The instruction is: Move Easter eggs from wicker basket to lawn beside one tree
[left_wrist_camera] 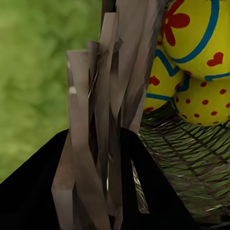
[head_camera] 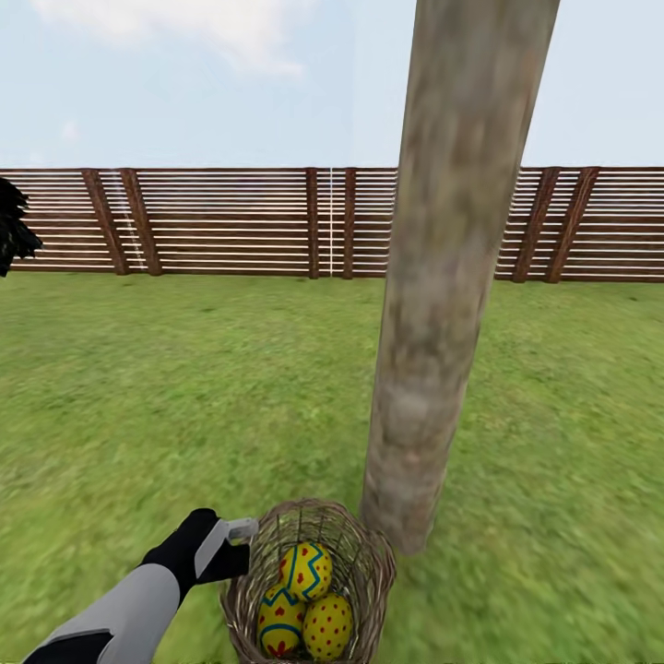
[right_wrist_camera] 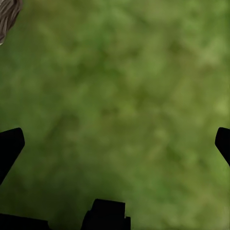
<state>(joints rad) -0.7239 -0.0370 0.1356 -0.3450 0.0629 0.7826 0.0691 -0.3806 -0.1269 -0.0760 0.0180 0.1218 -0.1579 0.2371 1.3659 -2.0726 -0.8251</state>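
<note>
All three Easter eggs (head_camera: 304, 599) lie inside the wicker basket (head_camera: 364, 563), so none has been set out yet. Judging from this, the basket now stands just beside the tree (head_camera: 443, 304), touching or nearly touching its base on the near left, and the whole unloading is left: each egg must be lifted out and laid on the lawn (head_camera: 184, 397) by that trunk.

The eggs are smooth, glossy and bright yellow, banded with blue zigzags; one carries red flower marks, one red hearts, one red dots. The basket is bucket-shaped, of open brown weave that the grass shows through, with flat grey-brown strips bunched at the rim.

The left gripper (head_camera: 242, 544) sits at the basket's near-left rim. In the left wrist view its fingers (left_wrist_camera: 158, 191) are closed narrowly on that bunch of wicker strips, holding the basket by its edge. In the right wrist view the right gripper (right_wrist_camera: 115, 143) hangs over bare grass, its fingers (right_wrist_camera: 10, 146) spread wide and holding nothing.

The trunk is thick, pale tan-grey, mottled and rough, leaning slightly right. Behind it the mottled green lawn runs far back to a brown horizontal-slat fence (head_camera: 231, 221), and black foliage (head_camera: 14, 231) shows at the far left.
</note>
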